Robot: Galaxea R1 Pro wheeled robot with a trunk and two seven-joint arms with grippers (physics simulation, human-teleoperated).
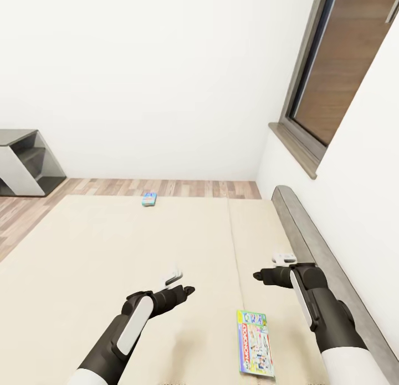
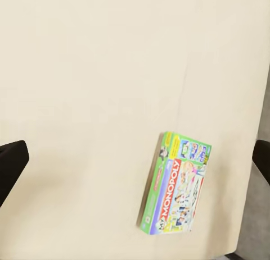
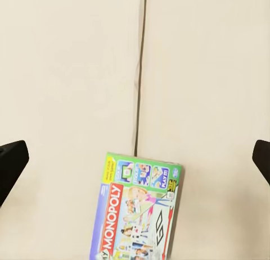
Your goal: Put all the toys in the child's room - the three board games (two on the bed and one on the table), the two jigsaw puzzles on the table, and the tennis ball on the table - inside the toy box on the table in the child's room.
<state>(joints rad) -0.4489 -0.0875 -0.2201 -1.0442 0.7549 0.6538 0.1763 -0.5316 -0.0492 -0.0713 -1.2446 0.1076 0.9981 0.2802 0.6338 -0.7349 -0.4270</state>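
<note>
You face a wide cream bed [image 1: 122,246] in a white-walled room, its grey headboard [image 1: 321,252] running along the right under a window [image 1: 343,69]. The Monopoly box [image 1: 255,342] lies flat near you, across the mattress seam [image 1: 235,252]; the small blue game box [image 1: 149,198] sits at the far edge. Lying flush, the Monopoly box could slide or tilt out if you pinch only one corner. Both arms reach forward over the mattress, left pincer [image 1: 185,290] and right pincer [image 1: 259,275] spread wide and empty.
</note>
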